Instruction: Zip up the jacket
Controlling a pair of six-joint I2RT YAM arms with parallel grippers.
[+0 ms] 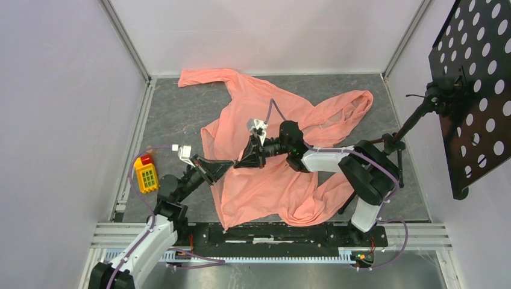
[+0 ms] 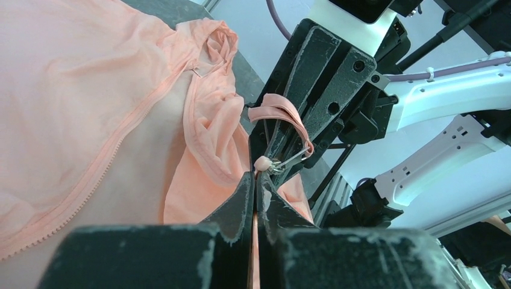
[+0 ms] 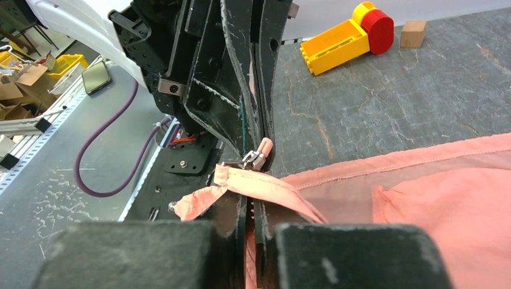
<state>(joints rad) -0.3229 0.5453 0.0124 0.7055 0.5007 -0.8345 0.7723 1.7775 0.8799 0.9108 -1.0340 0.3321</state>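
Reaching in from the left, the left gripper [image 2: 255, 180] is pinching its fingers together on the small pink zipper pull [image 2: 263, 163]. The rounded tab is poking out just past the fingertips, with a bit of metal slider glinting beside it. Directly across, almost tip to tip, the right gripper [image 3: 253, 208] is coming in from the right with its jaws clamped on a folded strip of hem [image 2: 278, 107], which is draping over its fingers just above the pull. So the two arms are meeting head-on at one spot, the left one holding the moving part and the right one still holding the fabric next to it. The jacket [image 1: 259, 192] is lying open and rumpled across the grey table [image 1: 175, 114]. It is spreading mostly to the right of and beyond that pinch, with one sleeve reaching to the far left corner and more fabric trailing toward the far right. In the left wrist view a loose row of zipper teeth [image 2: 102, 165] is running away from the grippers, from the near side up toward bunched fabric further off. It is lying well apart from the pull and is not meshing with any partner row there. By my reading, the coming pull is depending on that axis, with the left arm dragging the slider along the teeth while the right arm is letting go of the hem. Whether both rows are seated in the slider is not showing.
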